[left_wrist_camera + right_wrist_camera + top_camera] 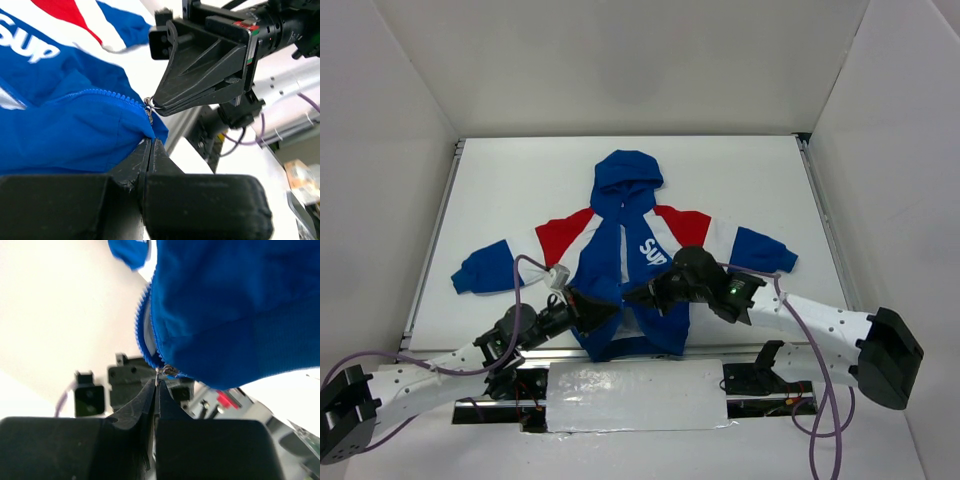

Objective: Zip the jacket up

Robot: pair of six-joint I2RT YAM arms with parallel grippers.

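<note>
The jacket (630, 240) lies flat on the white table, hood at the far end, blue body, red shoulders, white "Sup" lettering. Its front is open above the hem. My left gripper (603, 310) is shut on the jacket's bottom hem; the left wrist view shows its tips (150, 142) pinching the blue hem corner (159, 134). My right gripper (632, 296) is shut on the zipper pull (167, 370) at the bottom of the zipper, fingertips closed just below it (157, 385). The left wrist view shows the right gripper's tip at the pull (149, 106).
White walls enclose the table on three sides. A metal rail (432, 250) runs along the left table edge, and another along the right. A white taped panel (635, 395) sits at the near edge between the arm bases. Purple cables (520, 275) loop over both arms.
</note>
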